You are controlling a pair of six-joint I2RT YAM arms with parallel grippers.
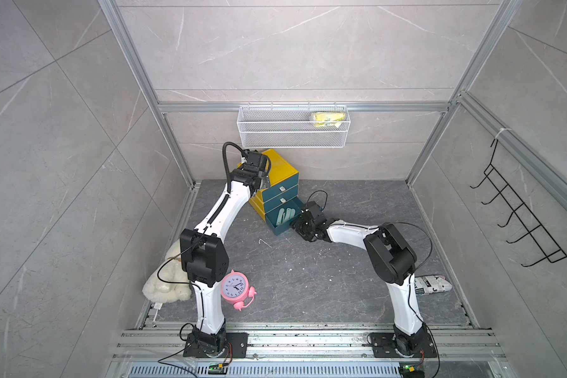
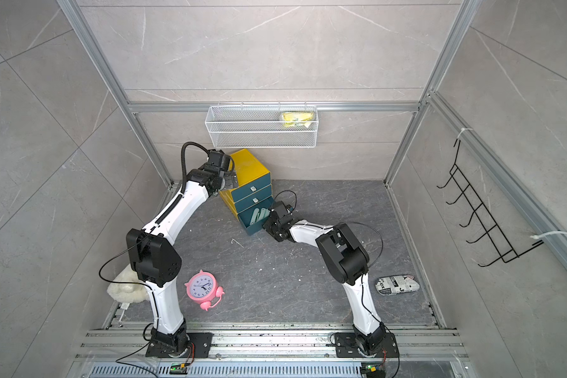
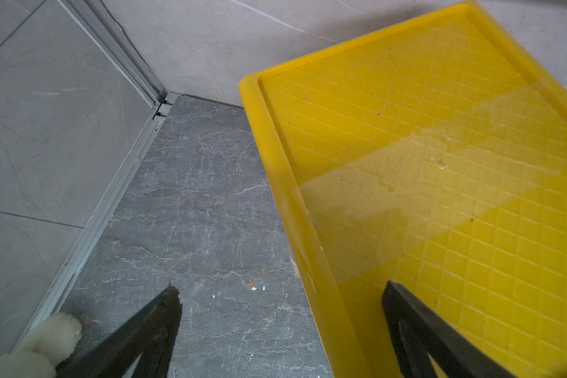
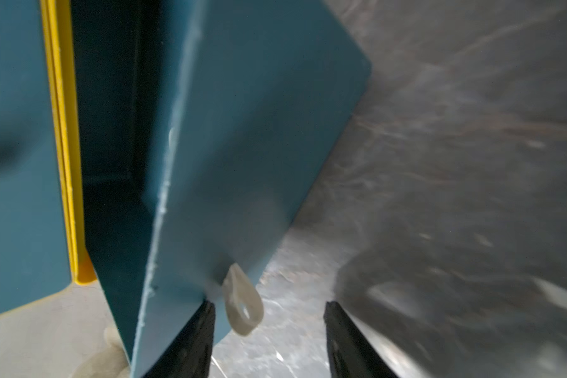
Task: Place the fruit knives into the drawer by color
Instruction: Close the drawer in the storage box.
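The drawer chest (image 1: 283, 170) has a yellow case and three dark teal drawers, and stands at the back of the floor. Its bottom drawer (image 1: 277, 230) is pulled out, with pale teal fruit knives (image 1: 283, 216) lying inside; both top views show them (image 2: 258, 216). My right gripper (image 4: 269, 304) is at that drawer's front (image 4: 243, 147). It is open, and the white pull (image 4: 243, 301) sits between the fingers, close to one of them. My left gripper (image 3: 280, 288) is open wide astride the edge of the chest's yellow top (image 3: 439, 163): one finger is over the floor, the other over the top.
A pink alarm clock (image 1: 236, 288) and a white plush (image 1: 164, 284) lie by the left arm. A newsprint-patterned pouch (image 2: 396, 284) lies to the right of the right arm. A white mesh basket (image 1: 292, 131) holding a yellow item (image 1: 328, 118) hangs on the back wall. A black hook rack (image 1: 521, 222) hangs on the right wall.
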